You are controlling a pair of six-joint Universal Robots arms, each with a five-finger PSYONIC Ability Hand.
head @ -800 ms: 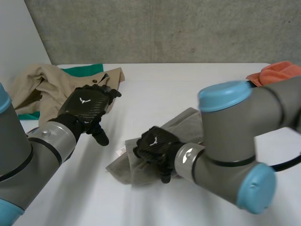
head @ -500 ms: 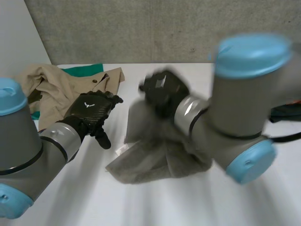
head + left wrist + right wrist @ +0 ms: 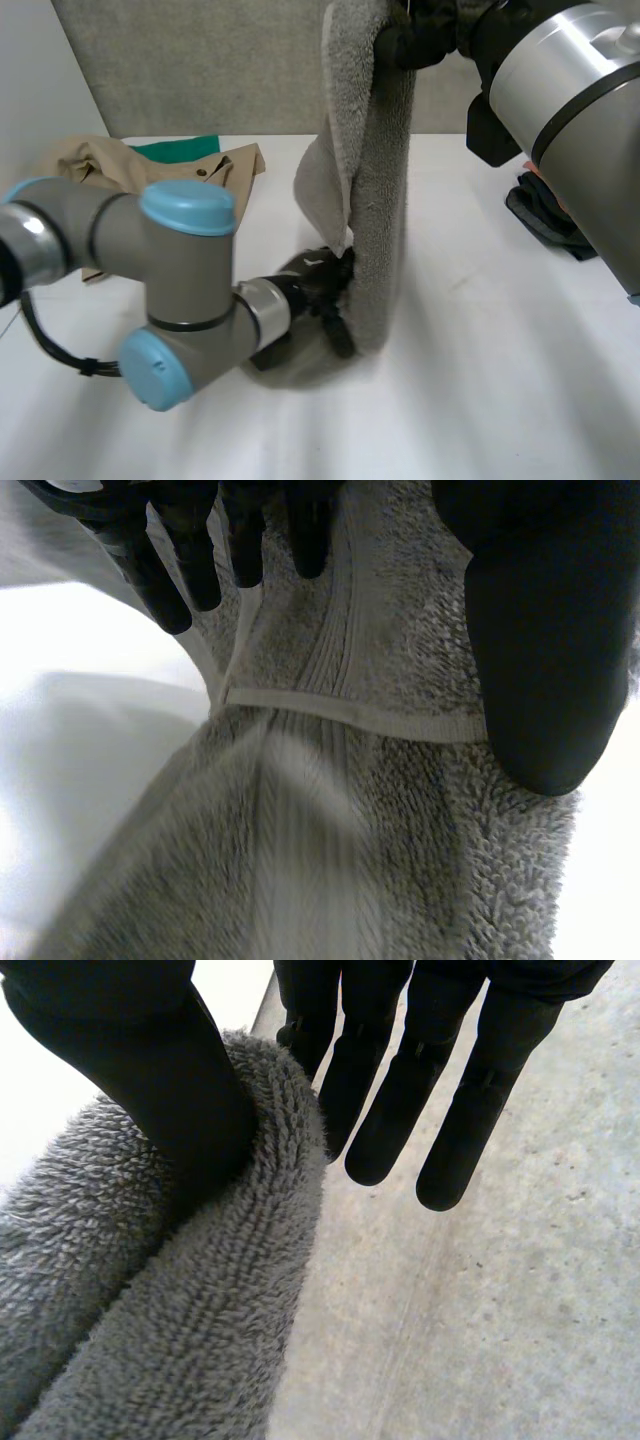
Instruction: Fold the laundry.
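Right robot hand (image 3: 430, 35) is up high, towel (image 3: 375, 200) clamped between thumb and straight fingers (image 3: 390, 1110). Towel hangs straight down mid-desk, bottom end at the desk (image 3: 480, 380). Left robot hand (image 3: 318, 285) is low at the towel's bottom edge, fingers (image 3: 175, 575) straight and apart from the thumb, lying on the hem, not clamped. Beige garment (image 3: 110, 170) far left, dark cloth (image 3: 545, 220) right.

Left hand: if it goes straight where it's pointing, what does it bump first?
The grey towel hanging from the right hand. The left hand points at its lower part, and its fingers seem to be right at the cloth, though contact is hard to confirm.
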